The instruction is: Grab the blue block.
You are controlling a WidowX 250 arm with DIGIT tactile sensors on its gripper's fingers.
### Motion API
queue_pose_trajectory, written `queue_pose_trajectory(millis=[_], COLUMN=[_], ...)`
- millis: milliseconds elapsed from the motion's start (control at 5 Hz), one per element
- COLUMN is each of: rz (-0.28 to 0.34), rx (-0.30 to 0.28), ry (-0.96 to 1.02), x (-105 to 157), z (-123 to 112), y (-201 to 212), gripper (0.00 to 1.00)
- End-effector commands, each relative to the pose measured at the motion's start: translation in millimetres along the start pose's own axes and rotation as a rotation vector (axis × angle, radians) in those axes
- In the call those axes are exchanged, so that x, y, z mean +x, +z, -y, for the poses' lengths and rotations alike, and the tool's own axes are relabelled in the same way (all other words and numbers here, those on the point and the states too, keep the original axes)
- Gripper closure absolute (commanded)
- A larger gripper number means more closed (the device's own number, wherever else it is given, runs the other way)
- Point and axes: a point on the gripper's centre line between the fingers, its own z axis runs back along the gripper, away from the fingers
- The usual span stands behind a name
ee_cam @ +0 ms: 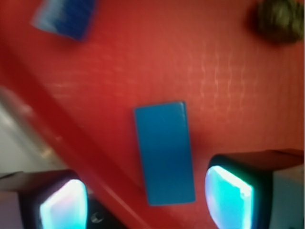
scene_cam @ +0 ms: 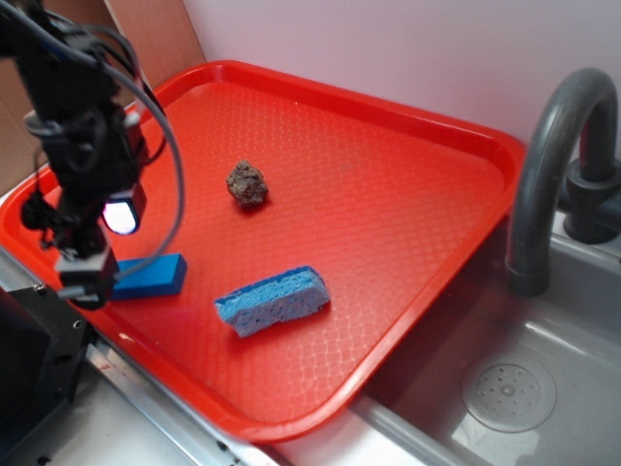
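The black robot gripper (scene_cam: pixel 85 277) hangs wide open and holds nothing. The small, smooth bright-blue rectangular block (ee_cam: pixel 165 153) lies flat on the red plastic tray (scene_cam: pixel 388 194), just under the gripper and between its two fingers (ee_cam: pixel 228 195), without touching them. The raised tray rim runs close beside the block. Farther away lie a pale blue porous sponge (scene_cam: pixel 272 300) and a brown lumpy rock (scene_cam: pixel 247 183), both apart from the block.
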Motion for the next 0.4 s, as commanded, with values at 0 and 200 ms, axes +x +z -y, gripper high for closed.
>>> queue_pose_trajectory(millis=[0, 200], rz=[-0.023, -0.06], rx=[0.036, 0.045], ry=[0.042, 0.002], x=[1.5, 8.2], z=[-16.4, -11.3], y=[-15.4, -29.5], gripper=[0.0, 0.0])
